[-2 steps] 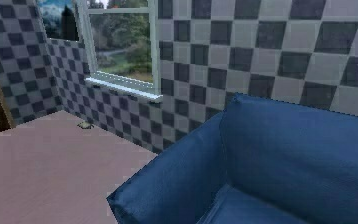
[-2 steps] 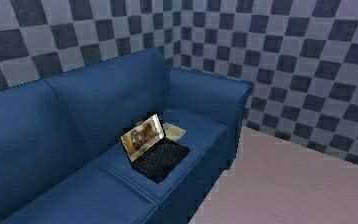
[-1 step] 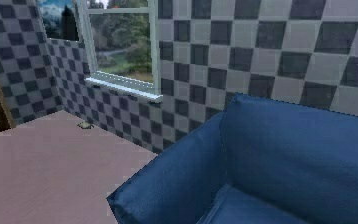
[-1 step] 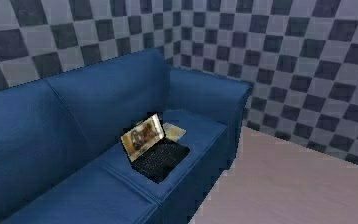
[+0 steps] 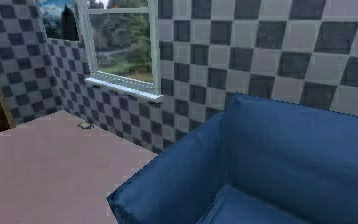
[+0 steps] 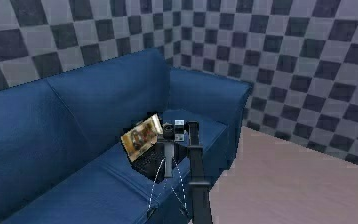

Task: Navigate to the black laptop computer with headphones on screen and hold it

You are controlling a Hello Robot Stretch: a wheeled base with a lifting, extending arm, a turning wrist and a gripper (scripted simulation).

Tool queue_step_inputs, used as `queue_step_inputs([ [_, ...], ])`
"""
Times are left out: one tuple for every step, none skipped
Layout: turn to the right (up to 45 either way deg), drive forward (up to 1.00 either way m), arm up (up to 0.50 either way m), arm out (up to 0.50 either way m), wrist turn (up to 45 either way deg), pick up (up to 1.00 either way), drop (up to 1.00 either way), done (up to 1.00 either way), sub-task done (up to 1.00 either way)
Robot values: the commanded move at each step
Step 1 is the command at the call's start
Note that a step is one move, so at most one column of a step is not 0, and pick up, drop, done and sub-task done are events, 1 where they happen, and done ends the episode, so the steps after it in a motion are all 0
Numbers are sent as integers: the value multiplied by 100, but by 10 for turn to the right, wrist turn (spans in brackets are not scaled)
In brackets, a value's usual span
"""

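**Operator:** Where is the task's thing?

**Technician:** In the arm side view, the blue sofa (image 6: 67,110) spans the left and the middle. The black laptop (image 6: 140,140) stands open on the seat cushion (image 6: 92,175), toward the armrest end. Its screen is tilted up and shows a yellowish picture, in which no headphones can be made out. The flat cushion carries the base, which is probably why the lid stands unaided.

**Operator:** What is the claw's status?

**Technician:** The claw (image 6: 163,150) sits just right of the laptop screen, at the far end of the arm (image 6: 199,185). The arm rises from the bottom edge. Because the laptop lies on the cushion at the claw, I cannot tell whether the claw holds anything. Contact cannot be confirmed either.

**Operator:** Why is the base parked this way?

**Technician:** The forward view shows a window (image 5: 122,40) at the left and the blue sofa at the lower right. In my judgement the base stands alongside the sofa so that the laptop falls on the arm's reaching side. Navigation appears complete. The hold is not yet confirmed, since the laptop rests on the cushion rather than hanging clear.
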Motion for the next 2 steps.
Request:
queue_step_inputs([
  [0, 0, 0, 0, 450, 0, 0, 0, 0],
  [0, 0, 0, 0, 450, 0, 0, 0, 0],
])
